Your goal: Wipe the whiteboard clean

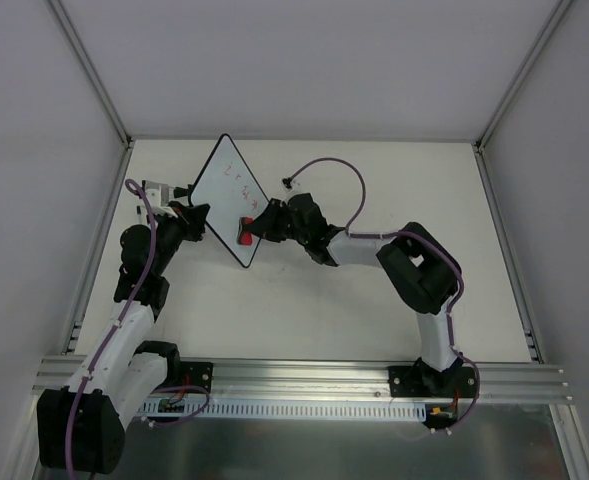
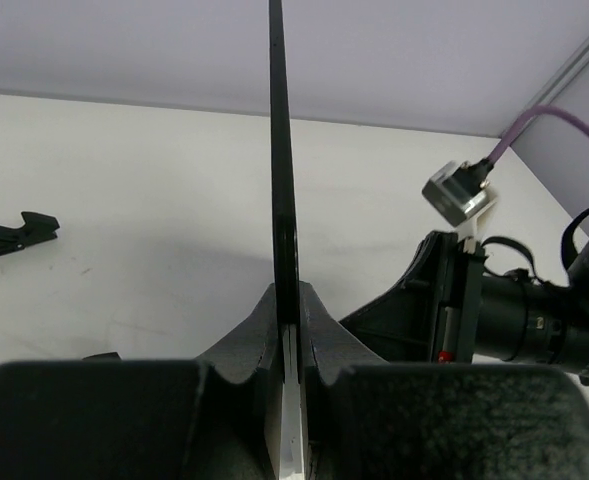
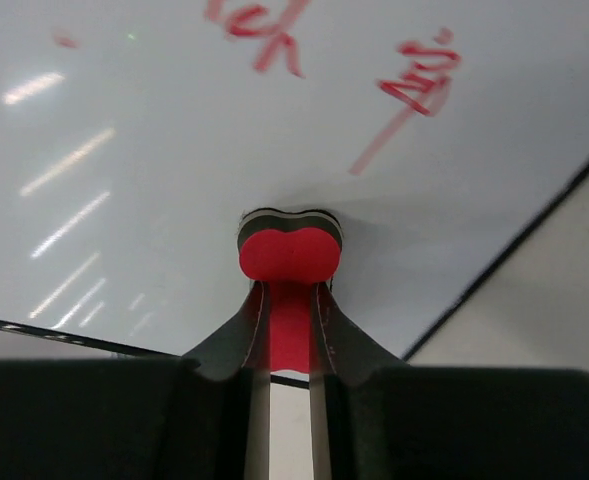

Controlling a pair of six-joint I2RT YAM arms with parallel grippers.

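The left gripper (image 2: 287,305) is clamped shut on the whiteboard's (image 1: 229,205) black edge. The right gripper (image 3: 289,300), its jaws narrow, presses a red eraser (image 3: 289,255) against the board's near corner. The board sits cornerwise over the table's (image 1: 374,300) far left, with red writing (image 1: 242,180) beyond the eraser.

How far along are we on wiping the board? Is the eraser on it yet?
Done: the left gripper clamps the whiteboard by its edge, and the right gripper holds the red eraser. In hand: the eraser sits against the board near its edge. Left: the red writing beyond it is unwiped, so most of the erasing looks undone.
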